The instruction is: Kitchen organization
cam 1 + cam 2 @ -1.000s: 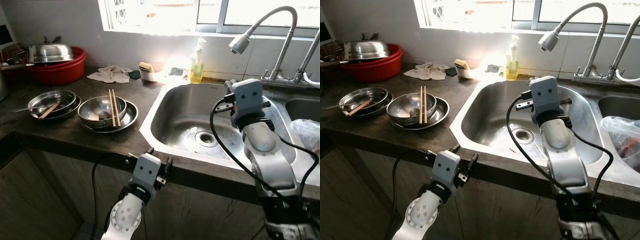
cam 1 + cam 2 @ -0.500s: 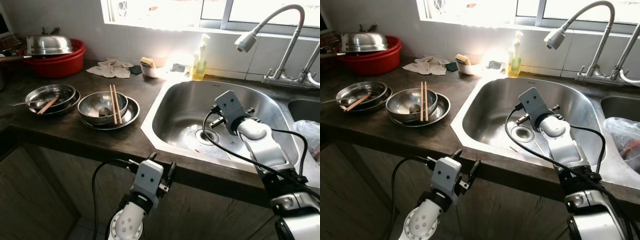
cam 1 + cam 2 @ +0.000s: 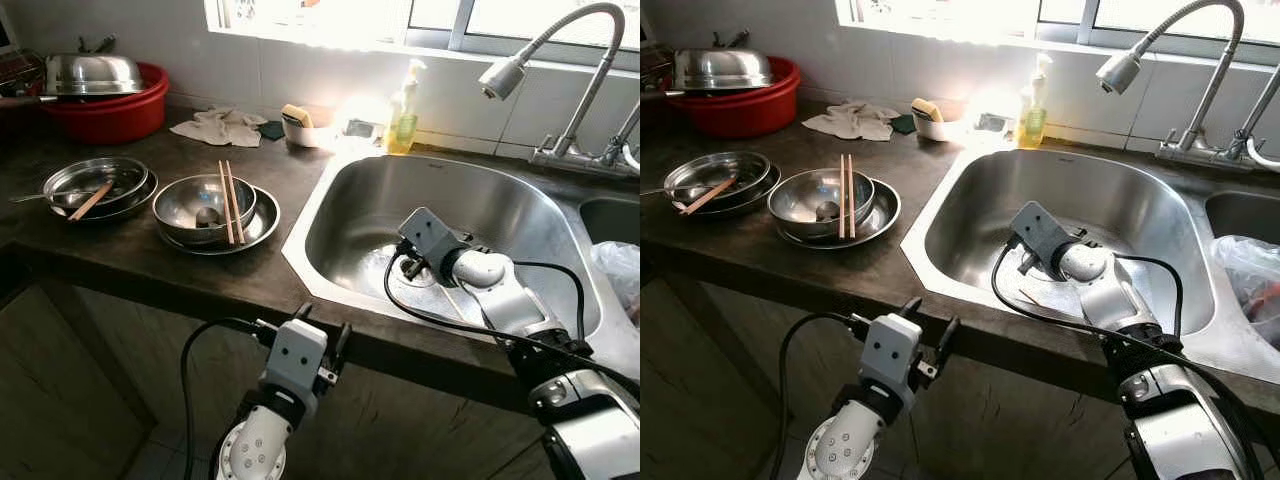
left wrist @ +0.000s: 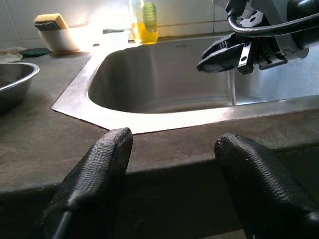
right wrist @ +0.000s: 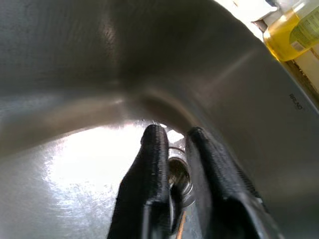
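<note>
I am reaching my right gripper [image 5: 172, 164] into the sink [image 3: 520, 205], fingers nearly closed just above the drain [image 5: 180, 180], gripping nothing I can make out. My left gripper [image 4: 172, 164] is idling wide open below the counter edge. At ten o'clock, bowls [image 3: 203, 205] with chopsticks [image 3: 229, 201] are sitting unsorted; organizing looks barely begun.

Head cameras above the sink [image 3: 470, 215] (wrist cameras close, facing it).

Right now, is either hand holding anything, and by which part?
The right hand, low in the sink, appears to hold nothing. The left hand is open and empty.
</note>
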You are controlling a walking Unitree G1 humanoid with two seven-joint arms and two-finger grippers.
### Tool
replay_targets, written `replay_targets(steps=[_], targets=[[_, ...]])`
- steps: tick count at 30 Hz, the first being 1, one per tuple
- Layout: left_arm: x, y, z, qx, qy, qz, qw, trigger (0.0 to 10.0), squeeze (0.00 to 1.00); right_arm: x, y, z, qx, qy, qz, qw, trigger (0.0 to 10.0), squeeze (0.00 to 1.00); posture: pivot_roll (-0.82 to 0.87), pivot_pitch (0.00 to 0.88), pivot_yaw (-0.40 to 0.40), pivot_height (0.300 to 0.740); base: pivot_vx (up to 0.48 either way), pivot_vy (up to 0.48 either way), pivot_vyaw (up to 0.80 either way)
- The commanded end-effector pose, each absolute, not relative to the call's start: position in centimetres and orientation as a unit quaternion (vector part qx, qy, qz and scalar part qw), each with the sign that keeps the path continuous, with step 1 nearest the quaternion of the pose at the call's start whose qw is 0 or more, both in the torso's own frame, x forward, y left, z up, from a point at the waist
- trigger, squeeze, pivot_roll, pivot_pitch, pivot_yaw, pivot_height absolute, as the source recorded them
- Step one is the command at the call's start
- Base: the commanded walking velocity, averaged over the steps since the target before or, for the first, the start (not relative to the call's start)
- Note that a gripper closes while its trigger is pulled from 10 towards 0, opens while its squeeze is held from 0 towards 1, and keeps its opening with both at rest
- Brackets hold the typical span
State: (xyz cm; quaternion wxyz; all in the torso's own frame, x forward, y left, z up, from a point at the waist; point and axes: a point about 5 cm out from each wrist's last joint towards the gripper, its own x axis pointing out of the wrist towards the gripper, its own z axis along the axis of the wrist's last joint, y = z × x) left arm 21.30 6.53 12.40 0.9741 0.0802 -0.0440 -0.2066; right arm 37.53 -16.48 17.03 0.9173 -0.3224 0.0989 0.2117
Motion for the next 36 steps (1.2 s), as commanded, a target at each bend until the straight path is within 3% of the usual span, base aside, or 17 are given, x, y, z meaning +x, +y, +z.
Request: replay_targets(steps=[1,8,13,14,15,16,21,26,36], targets=[[21.2,6.5,12.5,0.082,-0.042,-0.204,0.975,10.0,0.0,37.8,-16.5,17.7,-0.324,0.087,0.211,0.918,10.0,1.0,0.24,0.046,-0.091,0.74,0.0,0.0,0.0],[21.6,6.4,12.5,0.083,-0.044,-0.202,0.975,10.0,0.0,37.7,-16.7,18.0,-0.335,0.067,0.211,0.916,10.0,1.0,0.23,0.034,-0.09,0.74,0.0,0.0,0.0],[21.8,6.3,12.5,0.083,-0.047,-0.201,0.975,10.0,0.0,37.4,-16.7,18.6,-0.318,0.029,0.183,0.93,10.0,1.0,0.23,0.023,-0.088,0.74,0.0,0.0,0.0],[21.9,6.3,12.5,0.083,-0.047,-0.201,0.975,10.0,0.0,37.2,-16.6,18.9,-0.312,0.015,0.175,0.934,10.0,0.87,0.22,0.022,-0.086,0.74,0.0,0.0,0.0],[21.9,6.3,12.5,0.083,-0.047,-0.201,0.975,10.0,0.0,37.2,-16.6,18.9,-0.312,0.015,0.175,0.934,10.0,0.87,0.22,0.022,-0.086,0.74,0.0,0.0,0.0],[21.9,6.3,12.5,0.083,-0.047,-0.201,0.975,10.0,0.0,37.1,-16.6,19.1,-0.306,0.007,0.168,0.937,10.0,0.0,0.22,0.018,-0.086,0.74,0.0,0.0,0.0],[22.1,6.6,12.4,0.085,-0.046,-0.194,0.976,10.0,0.0,34.2,-16.3,20.9,-0.23,-0.096,0.117,0.961,10.0,0.0,0.22,0.012,-0.087,0.74,0.0,0.0,0.0],[22.1,6.8,12.3,0.086,-0.045,-0.194,0.976,10.0,0.0,32.0,-16.3,21.2,-0.188,-0.14,0.082,0.969,10.0,0.0,0.21,0.008,-0.071,0.74,0.0,0.0,0.0],[21.8,7.0,12.4,0.086,-0.046,-0.201,0.975,10.0,0.0,26.0,-15.8,19.7,-0.066,-0.157,0.017,0.985,10.0,0.0,0.2,0.0,-0.058,0.74,0.0,0.0,0.0]])
